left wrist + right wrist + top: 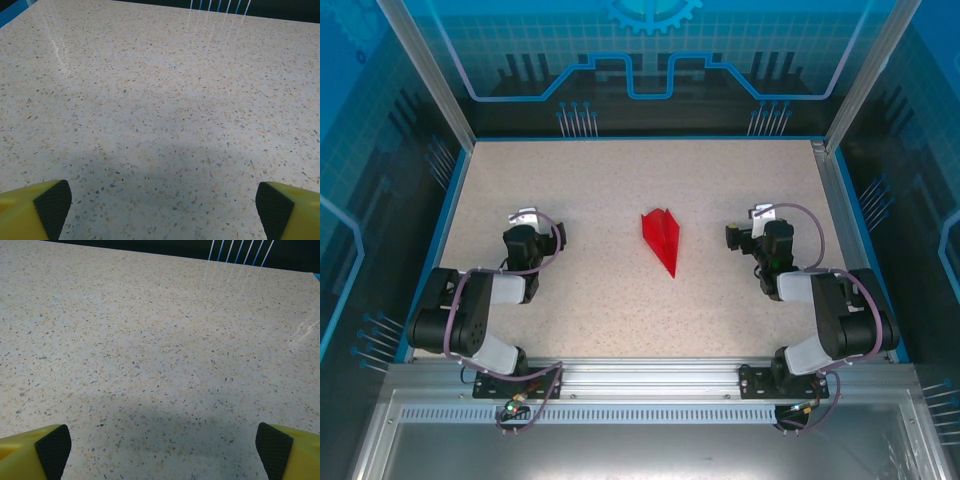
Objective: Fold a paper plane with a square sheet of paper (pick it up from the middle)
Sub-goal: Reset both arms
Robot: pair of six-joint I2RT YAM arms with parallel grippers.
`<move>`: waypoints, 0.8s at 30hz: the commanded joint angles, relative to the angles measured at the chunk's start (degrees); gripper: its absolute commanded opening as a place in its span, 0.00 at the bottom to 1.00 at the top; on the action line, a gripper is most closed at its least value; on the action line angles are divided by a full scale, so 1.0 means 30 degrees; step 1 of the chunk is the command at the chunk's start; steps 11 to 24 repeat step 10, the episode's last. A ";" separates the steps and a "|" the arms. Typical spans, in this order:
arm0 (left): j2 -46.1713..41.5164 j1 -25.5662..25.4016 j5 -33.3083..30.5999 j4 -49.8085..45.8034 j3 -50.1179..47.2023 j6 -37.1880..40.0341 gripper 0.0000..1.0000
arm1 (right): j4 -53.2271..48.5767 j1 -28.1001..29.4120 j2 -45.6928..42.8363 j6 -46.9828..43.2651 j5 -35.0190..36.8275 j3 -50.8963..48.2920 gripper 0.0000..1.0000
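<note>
Speckled table (620, 310): red paper plane (661, 240) at centre; left hand (164, 210), right hand (164, 450) wide open, empty.

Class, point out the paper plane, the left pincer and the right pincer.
paper plane (662, 238), top view, its middle.
left pincer (164, 207), left wrist view, midway between open fingertips.
right pincer (164, 447), right wrist view, midway between open fingertips.

The red paper plane (662, 238) lies flat at the table (590, 310) centre, between the left gripper (527, 218) and right gripper (761, 214), touching neither.
</note>
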 commanded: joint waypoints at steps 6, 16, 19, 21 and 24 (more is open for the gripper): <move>-0.0047 0.0080 0.0371 0.0582 0.0275 0.0422 0.99 | 0.0558 -0.0236 0.0082 -0.0047 -0.0273 0.0257 0.99; -0.0066 0.0081 0.0373 0.0567 0.0292 0.0403 0.99 | 0.0567 -0.0232 0.0080 -0.0033 -0.0276 0.0218 0.99; -0.0066 0.0081 0.0373 0.0567 0.0292 0.0403 0.99 | 0.0567 -0.0232 0.0080 -0.0033 -0.0276 0.0218 0.99; -0.0066 0.0081 0.0373 0.0567 0.0292 0.0403 0.99 | 0.0567 -0.0232 0.0080 -0.0033 -0.0276 0.0218 0.99; -0.0066 0.0081 0.0373 0.0567 0.0292 0.0403 0.99 | 0.0567 -0.0232 0.0080 -0.0033 -0.0276 0.0218 0.99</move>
